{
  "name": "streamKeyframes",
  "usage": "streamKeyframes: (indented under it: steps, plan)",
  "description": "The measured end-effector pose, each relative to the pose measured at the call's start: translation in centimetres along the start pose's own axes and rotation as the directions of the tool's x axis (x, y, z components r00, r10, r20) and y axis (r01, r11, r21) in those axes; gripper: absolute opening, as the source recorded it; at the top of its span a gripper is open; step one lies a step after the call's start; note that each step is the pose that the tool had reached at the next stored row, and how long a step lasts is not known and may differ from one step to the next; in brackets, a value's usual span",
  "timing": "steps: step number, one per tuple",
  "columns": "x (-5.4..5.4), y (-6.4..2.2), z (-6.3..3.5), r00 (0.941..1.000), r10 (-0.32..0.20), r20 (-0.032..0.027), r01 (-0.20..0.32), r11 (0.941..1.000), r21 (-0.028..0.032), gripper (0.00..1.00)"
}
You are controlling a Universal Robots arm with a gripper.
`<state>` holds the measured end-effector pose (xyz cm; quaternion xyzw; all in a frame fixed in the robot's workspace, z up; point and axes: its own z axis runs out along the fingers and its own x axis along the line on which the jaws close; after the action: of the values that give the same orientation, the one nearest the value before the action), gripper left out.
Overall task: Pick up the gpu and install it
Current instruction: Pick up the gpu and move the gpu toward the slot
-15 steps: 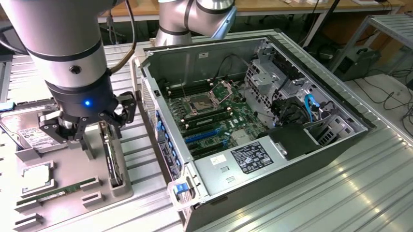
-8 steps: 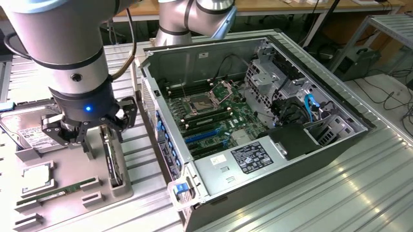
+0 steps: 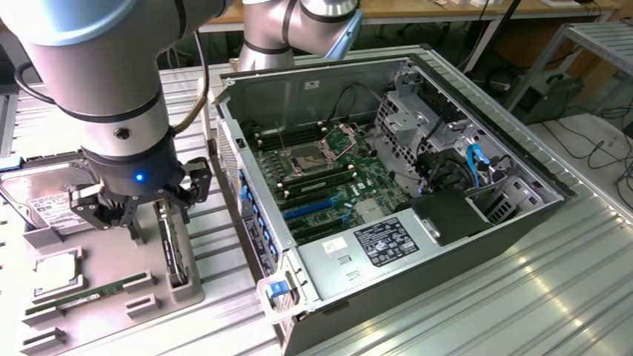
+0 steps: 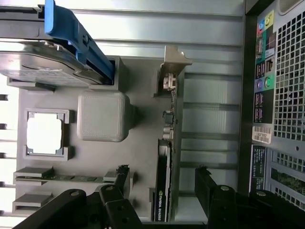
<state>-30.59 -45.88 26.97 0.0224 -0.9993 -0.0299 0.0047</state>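
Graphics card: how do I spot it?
Look at the gray tray beside the open computer case. The card stands on edge along the tray's side nearest the case, between the open fingers. It alone has a black fan and silver end bracket.

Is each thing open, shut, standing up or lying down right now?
Gripper: open, one finger on each side of the graphics card.
Graphics card: standing on edge in its tray slot.
Computer case: lying down, side open.
Hard drive: standing on edge in the tray.
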Motion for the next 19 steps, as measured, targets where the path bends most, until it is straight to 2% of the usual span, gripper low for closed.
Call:
streamKeyframes:
  steps: [9, 15, 19]
  plan:
    - [0.0, -0.09, 1.51, 1.0, 0.0, -0.0033, 0.0, 1.0, 0.0, 0.66]
    - [-0.1, -0.16, 2.45, 1.0, 0.004, -0.0035, -0.004, 1.0, -0.0002, 0.66]
    - [-0.1, -0.19, 2.87, 1.0, 0.004, -0.0038, -0.004, 1.0, 0.0029, 0.66]
